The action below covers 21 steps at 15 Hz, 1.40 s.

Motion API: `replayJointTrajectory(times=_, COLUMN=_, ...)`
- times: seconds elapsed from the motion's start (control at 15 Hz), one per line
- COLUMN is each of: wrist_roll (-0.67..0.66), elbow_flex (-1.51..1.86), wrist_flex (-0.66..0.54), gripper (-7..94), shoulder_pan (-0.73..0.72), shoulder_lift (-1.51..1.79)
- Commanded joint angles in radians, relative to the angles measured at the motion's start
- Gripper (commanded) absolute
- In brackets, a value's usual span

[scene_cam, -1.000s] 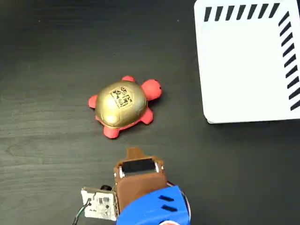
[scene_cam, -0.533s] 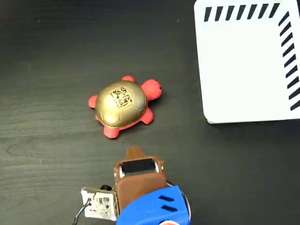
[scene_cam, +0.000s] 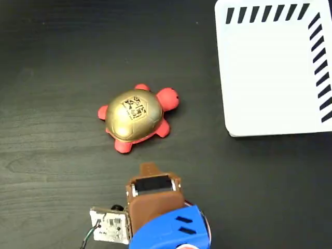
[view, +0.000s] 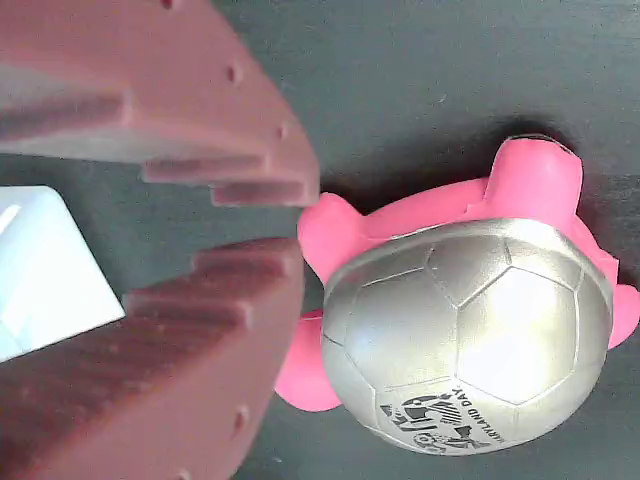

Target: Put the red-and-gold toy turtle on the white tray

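**Soft turtle, smooth shell: grip low on the sides**

The red-and-gold toy turtle [scene_cam: 137, 118] sits on the dark table [scene_cam: 52, 62], well left of the white tray [scene_cam: 270, 78]. The gripper [view: 265, 222] waits beside it, fingers [view: 215, 290] parted and empty. It looks light and squishy; the domed shell may slip.

Setting: robot test bench, likely a lab
Evidence: dark wood-grain bench [scene_cam: 52, 155]; bare circuit board [scene_cam: 110, 225] beside the arm

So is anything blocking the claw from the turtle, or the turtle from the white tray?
No, nothing visible. In the fixed view only bare dark table lies between the claw and the turtle, and between the turtle and the white tray.
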<state>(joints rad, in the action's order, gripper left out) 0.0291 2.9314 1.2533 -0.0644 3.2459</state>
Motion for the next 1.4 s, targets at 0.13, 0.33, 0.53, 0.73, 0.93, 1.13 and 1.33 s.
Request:
replayJointTrajectory(times=0.13, wrist_roll=0.005, elbow_flex=-0.012, wrist_flex=0.011, gripper=0, shoulder_pan=-0.012, shoulder_lift=0.005)
replayJointTrajectory(times=0.33, wrist_roll=0.023, elbow_flex=-0.028, wrist_flex=-0.049, gripper=0, shoulder_pan=0.003, shoulder_lift=-0.081)
replayJointTrajectory(times=0.53, wrist_roll=-0.098, elbow_flex=-0.298, wrist_flex=-0.11, gripper=0, shoulder_pan=-0.005, shoulder_lift=-0.423)
replayJointTrajectory(times=0.73, wrist_roll=-0.239, elbow_flex=-0.598, wrist_flex=-0.048, gripper=0, shoulder_pan=0.018, shoulder_lift=-0.767)
replayJointTrajectory(times=0.93, wrist_roll=-0.365, elbow_flex=-0.893, wrist_flex=0.092, gripper=0, shoulder_pan=0.054, shoulder_lift=-1.077)
replayJointTrajectory(times=1.13, wrist_roll=-0.383, elbow_flex=-1.074, wrist_flex=0.235, gripper=0, shoulder_pan=0.014, shoulder_lift=-1.313)
replayJointTrajectory(times=1.33, wrist_roll=-0.383, elbow_flex=-1.155, wrist_flex=0.256, gripper=0, shoulder_pan=-0.011, shoulder_lift=-1.433)
